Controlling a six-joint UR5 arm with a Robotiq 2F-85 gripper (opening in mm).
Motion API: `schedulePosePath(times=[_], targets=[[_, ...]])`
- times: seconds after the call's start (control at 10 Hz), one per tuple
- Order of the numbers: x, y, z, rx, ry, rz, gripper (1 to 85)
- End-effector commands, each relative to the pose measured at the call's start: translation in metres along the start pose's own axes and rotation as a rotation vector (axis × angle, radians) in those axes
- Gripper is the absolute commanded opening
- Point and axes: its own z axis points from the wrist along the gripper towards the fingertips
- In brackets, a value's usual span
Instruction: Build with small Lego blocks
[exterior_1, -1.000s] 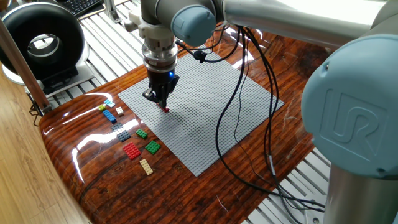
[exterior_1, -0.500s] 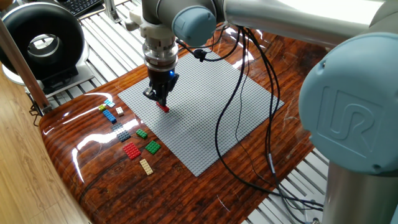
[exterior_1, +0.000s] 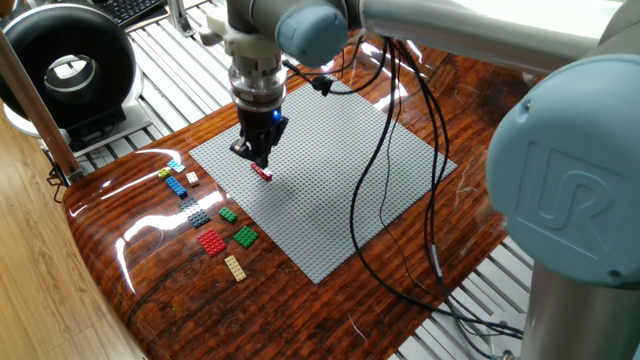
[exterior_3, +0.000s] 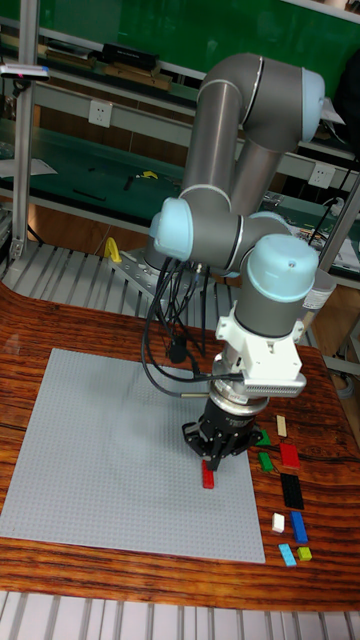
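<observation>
A robot arm's end effector (exterior_1: 259, 157) hangs low over the near-left part of a grey studded baseplate (exterior_1: 340, 190). A small red brick (exterior_1: 262, 172) lies on the baseplate directly beneath its fingertips; whether the fingers are gripping it or parted is not clear. To the left of the end effector, off the plate's edge, loose bricks (exterior_1: 208, 215) in green, red, blue, tan and white sit on the wooden tabletop (exterior_1: 200, 290). Risk: if the red brick is not fully seated on the studs, lifting away could drag or tilt it.
</observation>
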Motion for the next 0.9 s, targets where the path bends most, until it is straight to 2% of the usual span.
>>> schedulePosePath(times=[0.0, 0.3, 0.4, 0.6, 0.7, 0.8], targets=[[0.006, 0.007, -0.015, -0.014, 0.015, 0.015, 1.3], [0.004, 0.011, -0.016, -0.015, 0.011, 0.018, 1.3], [0.003, 0.008, -0.015, -0.004, 0.005, 0.019, 1.3], [-0.008, 0.004, -0.015, 0.010, -0.038, 0.012, 1.3], [-0.013, 0.000, -0.016, 0.030, -0.054, -0.022, 1.3], [-0.013, -0.001, -0.016, 0.031, -0.055, -0.053, 1.3]])
